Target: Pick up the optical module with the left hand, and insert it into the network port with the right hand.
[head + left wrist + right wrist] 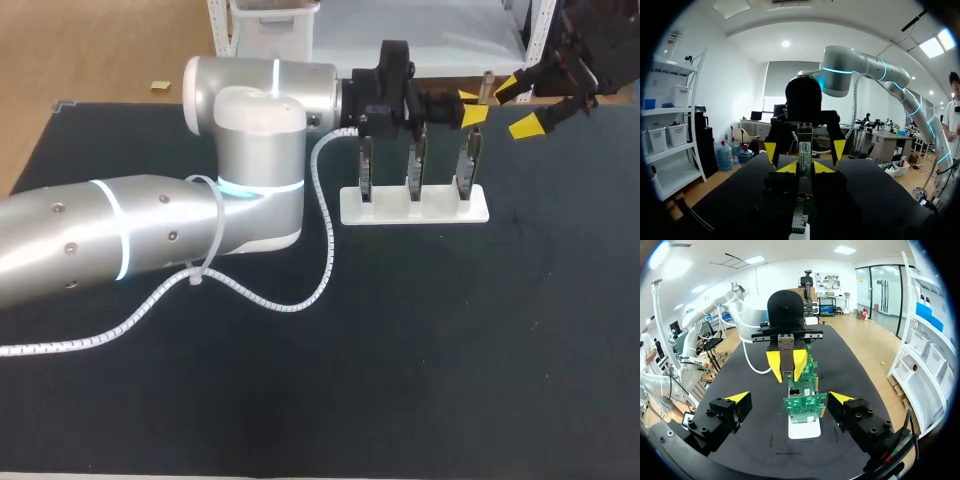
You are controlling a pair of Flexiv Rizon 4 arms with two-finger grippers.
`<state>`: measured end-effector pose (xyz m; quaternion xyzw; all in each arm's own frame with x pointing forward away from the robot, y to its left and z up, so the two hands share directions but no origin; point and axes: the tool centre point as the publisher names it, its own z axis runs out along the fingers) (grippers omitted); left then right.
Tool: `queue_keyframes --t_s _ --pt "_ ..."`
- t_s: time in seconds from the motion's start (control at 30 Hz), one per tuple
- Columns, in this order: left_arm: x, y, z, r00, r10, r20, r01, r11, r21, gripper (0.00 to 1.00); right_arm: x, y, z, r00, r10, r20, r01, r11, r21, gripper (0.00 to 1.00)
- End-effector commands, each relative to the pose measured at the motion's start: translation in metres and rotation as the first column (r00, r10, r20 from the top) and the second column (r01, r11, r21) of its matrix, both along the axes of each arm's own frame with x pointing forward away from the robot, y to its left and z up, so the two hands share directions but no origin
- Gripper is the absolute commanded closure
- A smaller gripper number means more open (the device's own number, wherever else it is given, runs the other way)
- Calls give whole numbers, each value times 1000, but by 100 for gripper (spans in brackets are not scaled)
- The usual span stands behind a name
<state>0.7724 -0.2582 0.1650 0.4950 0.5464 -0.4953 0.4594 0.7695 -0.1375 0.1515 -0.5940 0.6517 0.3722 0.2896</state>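
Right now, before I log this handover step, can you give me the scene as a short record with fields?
left gripper: shut on the optical module, held above the boards
right gripper: open, facing the left gripper, not touching the module
boards: three, upright in a row
white base: holds the boards, flat on the table
task stage: module picked up, not yet passed to the right gripper

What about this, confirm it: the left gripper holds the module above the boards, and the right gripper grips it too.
No. The right gripper is open and clear of the module, as the right wrist view shows. The left gripper does hold it above the boards.
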Motion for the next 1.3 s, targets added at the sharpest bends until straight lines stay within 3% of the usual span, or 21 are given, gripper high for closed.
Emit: queue_keyframes --t_s 0.03,1.3 --pt "-2 0 0 1000 10 -1 -10 1000 4 100 -2 0 0 1000 -4 4 4 1000 -1 0" --pt "-1 0 -5 1000 -9 -17 9 1000 1 100 -2 0 0 1000 -4 4 4 1000 -1 0"
